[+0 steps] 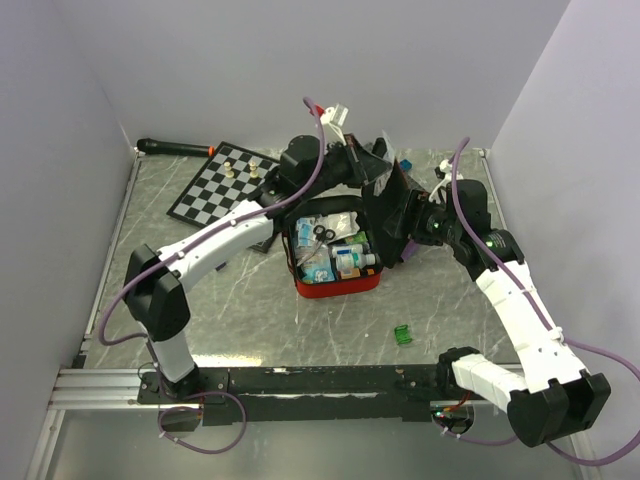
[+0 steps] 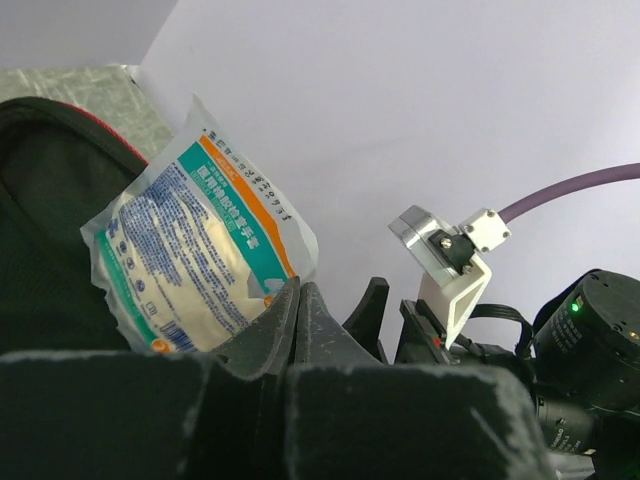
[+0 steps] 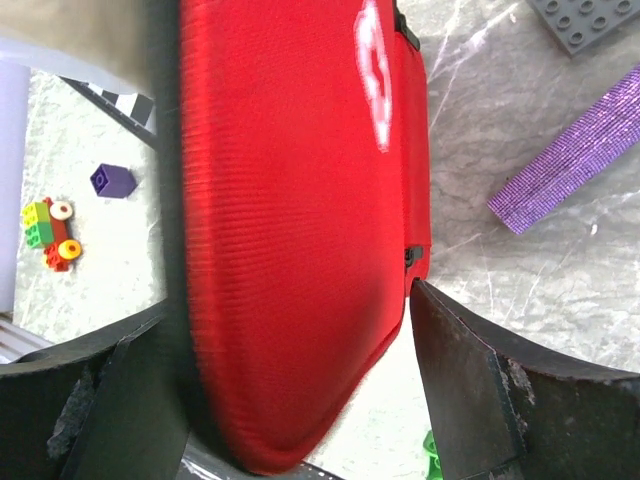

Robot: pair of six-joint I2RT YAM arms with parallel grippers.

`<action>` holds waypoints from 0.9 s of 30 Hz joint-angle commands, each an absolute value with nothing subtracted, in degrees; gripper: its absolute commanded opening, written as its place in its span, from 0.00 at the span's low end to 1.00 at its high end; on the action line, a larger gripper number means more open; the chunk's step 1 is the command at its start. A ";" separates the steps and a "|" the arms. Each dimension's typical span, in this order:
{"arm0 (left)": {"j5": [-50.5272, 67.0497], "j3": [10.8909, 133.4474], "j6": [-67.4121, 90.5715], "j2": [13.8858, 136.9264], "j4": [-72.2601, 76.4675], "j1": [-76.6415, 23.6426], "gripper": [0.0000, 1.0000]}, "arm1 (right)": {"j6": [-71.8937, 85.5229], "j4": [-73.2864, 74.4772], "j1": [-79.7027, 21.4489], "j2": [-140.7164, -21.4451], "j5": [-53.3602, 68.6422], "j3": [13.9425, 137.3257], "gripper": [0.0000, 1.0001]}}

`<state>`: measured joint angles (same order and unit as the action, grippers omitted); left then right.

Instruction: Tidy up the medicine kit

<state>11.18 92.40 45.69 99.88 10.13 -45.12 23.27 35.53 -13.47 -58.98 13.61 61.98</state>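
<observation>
The medicine kit [image 1: 338, 286], a red zip case, lies open in the middle of the table with bottles, packets and scissors [image 1: 322, 234] inside. Its lid [image 1: 386, 215] stands up, black lining toward the case. The lid's red outer face [image 3: 290, 200], with part of a white mark, fills the right wrist view. My right gripper [image 3: 285, 320] straddles the lid's corner, its jaws wide apart. My left gripper [image 2: 297, 287] hangs over the back of the kit, shut on the corner of a teal, orange and white sachet [image 2: 195, 250]. Seen from above, both grippers [image 1: 385, 162] [image 1: 408, 226] crowd the lid.
A chessboard [image 1: 205, 195] with a few pieces lies at the back left, a black tool [image 1: 175, 148] behind it. A small green brick [image 1: 403, 334] sits near the front. Right of the kit are a purple strap [image 3: 575, 160], a grey studded plate [image 3: 590, 20] and loose bricks [image 3: 112, 181].
</observation>
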 commanded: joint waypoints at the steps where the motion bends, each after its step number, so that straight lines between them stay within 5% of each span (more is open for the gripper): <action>1: 10.90 96.41 46.93 101.42 15.03 -46.41 0.01 | 24.43 33.31 -12.74 -57.39 15.38 61.61 0.84; 27: 0.27 92.55 53.87 104.94 21.09 -48.87 0.01 | 26.02 30.67 -11.16 -55.72 20.57 60.64 0.84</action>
